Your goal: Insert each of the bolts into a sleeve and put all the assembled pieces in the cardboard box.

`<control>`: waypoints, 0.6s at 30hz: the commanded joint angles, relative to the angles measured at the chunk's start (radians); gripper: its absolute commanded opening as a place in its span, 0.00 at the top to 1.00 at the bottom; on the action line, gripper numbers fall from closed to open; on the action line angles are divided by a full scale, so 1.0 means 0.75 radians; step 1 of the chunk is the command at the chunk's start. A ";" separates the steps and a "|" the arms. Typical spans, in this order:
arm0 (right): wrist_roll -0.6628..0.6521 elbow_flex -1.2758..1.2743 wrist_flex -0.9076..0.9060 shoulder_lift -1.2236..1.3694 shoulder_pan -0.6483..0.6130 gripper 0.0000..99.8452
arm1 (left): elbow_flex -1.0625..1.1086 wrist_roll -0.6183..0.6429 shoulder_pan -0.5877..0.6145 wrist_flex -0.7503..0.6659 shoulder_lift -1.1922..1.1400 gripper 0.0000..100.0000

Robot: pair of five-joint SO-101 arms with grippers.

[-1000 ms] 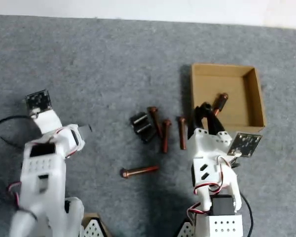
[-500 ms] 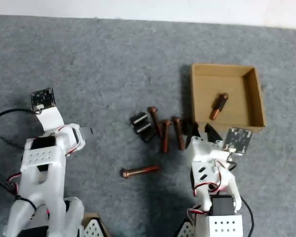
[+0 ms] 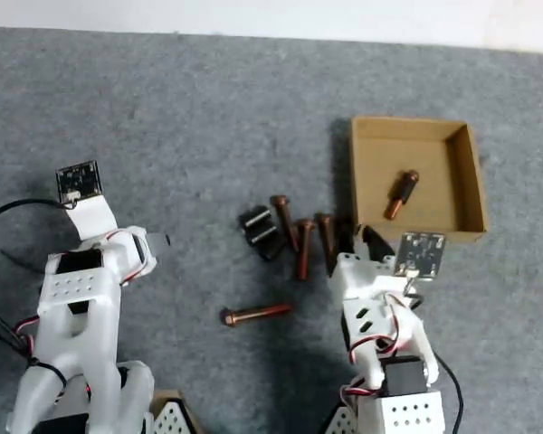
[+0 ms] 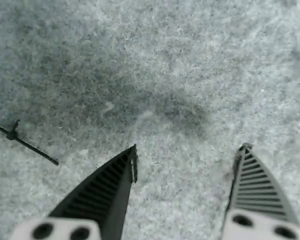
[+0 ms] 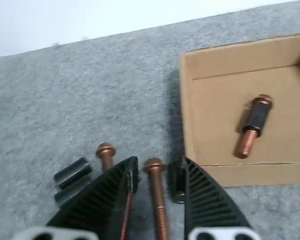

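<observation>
The cardboard box (image 3: 371,136) (image 5: 190,65) stands at the right and holds one bolt in a black sleeve (image 3: 400,194) (image 5: 253,125). Three copper bolts (image 3: 304,248) lie side by side left of the box, and one more bolt (image 3: 256,314) lies nearer the arms. Two black sleeves (image 3: 261,230) (image 5: 72,172) rest beside the three, and another lies between them and the box. My right gripper (image 3: 360,240) (image 5: 159,162) is open just in front of the box's near left corner, its fingers either side of the rightmost bolt (image 5: 157,200). My left gripper (image 4: 190,147) hangs open over bare mat at the far left.
Grey mat (image 3: 181,117) covers the table. A thin black wire (image 4: 25,145) lies on it by my left gripper. The left arm's body (image 3: 77,298) sits well away from the parts. A pale wall edge (image 3: 271,14) bounds the far side.
My right gripper drew back out of the box and shifted left over the rightmost loose bolt. The left arm shifted slightly, then held still.
</observation>
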State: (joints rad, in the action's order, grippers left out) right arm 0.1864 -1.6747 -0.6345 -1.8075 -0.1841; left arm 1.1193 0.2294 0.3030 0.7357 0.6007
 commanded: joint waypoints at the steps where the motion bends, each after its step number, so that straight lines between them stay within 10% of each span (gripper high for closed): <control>1: -0.063 -0.013 -0.007 -0.007 -0.028 0.89 | -0.064 -0.002 0.009 -0.023 0.003 0.71; 18: -0.158 0.163 -0.150 0.306 -0.249 0.89 | -0.064 -0.002 0.009 -0.027 -0.001 0.71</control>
State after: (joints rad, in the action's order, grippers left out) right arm 0.0821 -1.6471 -0.7649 -1.6955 -0.3575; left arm 1.1193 0.2294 0.3030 0.7311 0.6007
